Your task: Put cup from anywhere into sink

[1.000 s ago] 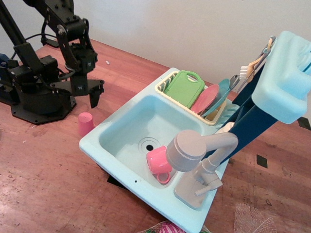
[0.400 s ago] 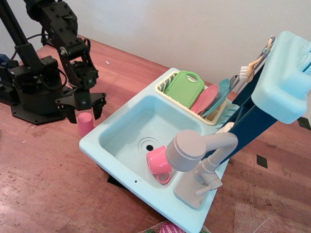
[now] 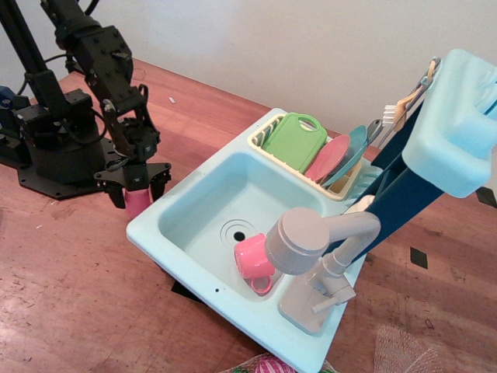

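Observation:
The small pink cup (image 3: 138,203) stands upside down on the wooden table, just left of the light blue sink (image 3: 159,235), close to its left corner. My black gripper (image 3: 139,189) has come down over the cup from above. Its two fingers stand open on either side of the cup's upper part; the cup's top is hidden behind the gripper. I cannot tell whether the fingers touch the cup. The sink basin has a round drain (image 3: 237,231).
A wider pink mug with a handle (image 3: 252,259) lies in the basin by the grey faucet (image 3: 303,241). The yellow dish rack (image 3: 268,148) holds a green board and plates. The arm's black base (image 3: 58,151) stands at the left. A blue stand (image 3: 454,116) rises at the right.
The gripper has moved from up and right of the cup to over it and has dropped down, so its open fingers now straddle the cup. The cup has not moved.

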`<state>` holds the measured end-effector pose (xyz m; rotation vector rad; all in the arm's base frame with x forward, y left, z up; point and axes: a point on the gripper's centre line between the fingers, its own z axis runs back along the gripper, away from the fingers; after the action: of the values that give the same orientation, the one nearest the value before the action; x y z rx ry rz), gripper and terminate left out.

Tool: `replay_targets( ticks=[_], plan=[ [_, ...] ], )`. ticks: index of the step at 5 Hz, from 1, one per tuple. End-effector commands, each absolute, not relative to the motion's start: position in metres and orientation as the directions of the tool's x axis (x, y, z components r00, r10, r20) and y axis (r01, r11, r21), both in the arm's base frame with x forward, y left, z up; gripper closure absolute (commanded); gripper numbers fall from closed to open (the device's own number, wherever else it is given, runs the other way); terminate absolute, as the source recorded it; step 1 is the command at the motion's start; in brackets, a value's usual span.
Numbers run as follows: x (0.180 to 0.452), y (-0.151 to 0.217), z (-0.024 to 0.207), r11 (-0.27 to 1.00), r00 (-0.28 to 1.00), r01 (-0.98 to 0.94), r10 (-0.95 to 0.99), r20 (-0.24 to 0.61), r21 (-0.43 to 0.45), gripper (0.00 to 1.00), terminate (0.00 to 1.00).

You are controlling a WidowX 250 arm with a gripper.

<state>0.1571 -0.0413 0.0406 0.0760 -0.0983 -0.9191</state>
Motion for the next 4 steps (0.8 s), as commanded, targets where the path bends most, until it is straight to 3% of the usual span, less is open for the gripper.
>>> replay_targets(
  ticks=[1,2,4],
  plan=[
    [0.157,-0.042,0.040,0.594,0.593,0.790,-0.803,0.062,0.151,0.00,0.00],
    [0.157,-0.043,0.048,0.606,0.607,0.782,-0.793,0.040,0.147,1.00,0.00],
    [0.164,-0.041,0.067,0.581,0.583,0.799,-0.812,0.033,0.156,1.00,0.00]
  ],
)
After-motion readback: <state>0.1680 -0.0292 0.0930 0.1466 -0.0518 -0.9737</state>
